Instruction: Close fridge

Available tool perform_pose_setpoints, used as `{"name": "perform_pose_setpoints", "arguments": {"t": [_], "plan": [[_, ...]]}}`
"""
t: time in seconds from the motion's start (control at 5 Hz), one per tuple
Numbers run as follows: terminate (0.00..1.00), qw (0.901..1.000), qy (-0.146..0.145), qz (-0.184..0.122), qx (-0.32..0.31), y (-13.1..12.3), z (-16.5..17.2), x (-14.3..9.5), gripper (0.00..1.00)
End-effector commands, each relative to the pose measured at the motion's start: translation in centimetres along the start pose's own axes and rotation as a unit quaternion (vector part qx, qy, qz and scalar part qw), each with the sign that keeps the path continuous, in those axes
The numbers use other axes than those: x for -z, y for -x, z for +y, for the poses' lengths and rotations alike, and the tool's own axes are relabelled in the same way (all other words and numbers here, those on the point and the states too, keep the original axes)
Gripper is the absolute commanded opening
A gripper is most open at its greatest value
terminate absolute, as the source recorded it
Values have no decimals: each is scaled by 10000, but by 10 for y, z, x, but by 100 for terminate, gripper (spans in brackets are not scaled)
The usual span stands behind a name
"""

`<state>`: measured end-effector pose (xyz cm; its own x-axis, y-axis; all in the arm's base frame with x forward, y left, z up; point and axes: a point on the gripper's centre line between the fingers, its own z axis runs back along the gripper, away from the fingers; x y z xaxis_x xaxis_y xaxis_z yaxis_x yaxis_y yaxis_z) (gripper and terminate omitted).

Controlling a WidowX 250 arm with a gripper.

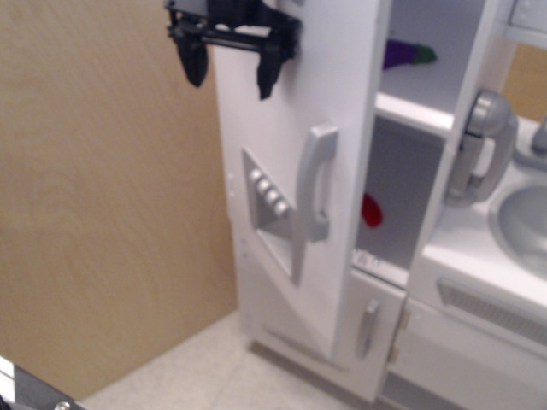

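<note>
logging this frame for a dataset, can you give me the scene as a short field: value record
fridge door: partly open, gap on its right edge
door handle: grey, vertical, untouched
dispenser panel: grey, four buttons, left of handle
pincer: open, at door's upper left, holding nothing; contact with door unclear
eggplant: purple, upper shelf, partly hidden by door
red item: lower shelf, mostly hidden
lower door: shut
</note>
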<state>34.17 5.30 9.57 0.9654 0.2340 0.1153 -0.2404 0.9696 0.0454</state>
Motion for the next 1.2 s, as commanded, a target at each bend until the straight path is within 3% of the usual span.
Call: {"name": "perform_pose_setpoints", "arguments": {"t": [0.0, 0.2, 0.4, 0.6, 0.8, 1.0], "plan": [[0, 9998, 79, -90, 166, -19, -10, 3, 100], [0, 9994, 182, -42, 296, -26, -15, 13, 100], [0, 9986, 311, -231, 363, -31, -20, 20, 100], [0, 9968, 487, -508, 371, -36, -21, 24, 100], [0, 9916, 697, -1005, 413, -45, -21, 18, 100], [0, 9891, 792, -1203, 307, -54, -22, 14, 100]]}}
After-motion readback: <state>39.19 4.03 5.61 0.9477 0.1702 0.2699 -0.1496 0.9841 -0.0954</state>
